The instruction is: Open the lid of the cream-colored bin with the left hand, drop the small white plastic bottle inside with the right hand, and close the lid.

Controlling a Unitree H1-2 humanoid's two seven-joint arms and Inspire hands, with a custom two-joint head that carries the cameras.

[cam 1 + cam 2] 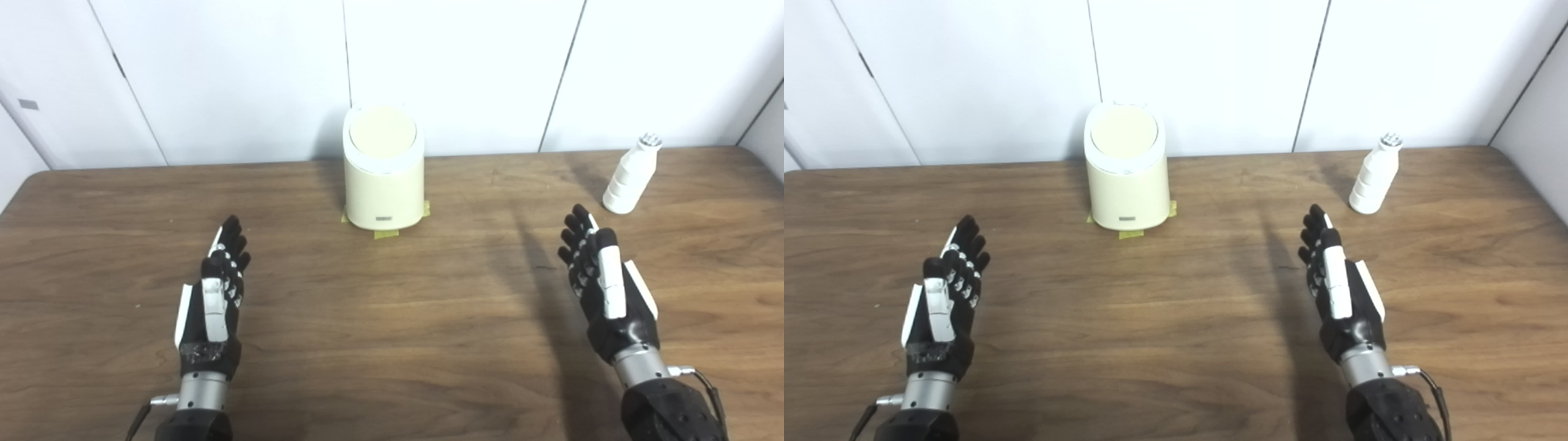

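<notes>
- Bin (384, 184), cream-colored, with lid (382, 134): one.
- Bottle (631, 175), small, white plastic: one.
- Robot hands: two, namely a left hand (217, 288) and a right hand (603, 288).
- Table (392, 318), wooden: one.
- Yellow tape pieces (386, 233) showing at the bin's base: about three; exact count hard to tell.

Both arms reach in from the bottom edge, forearms roughly parallel and well apart. The left hand (215, 288) is held edge-up, fingers stretched forward and empty. The right hand (603, 288) mirrors it, fingers extended, slightly spread and empty, thumb side uppermost.
</notes>
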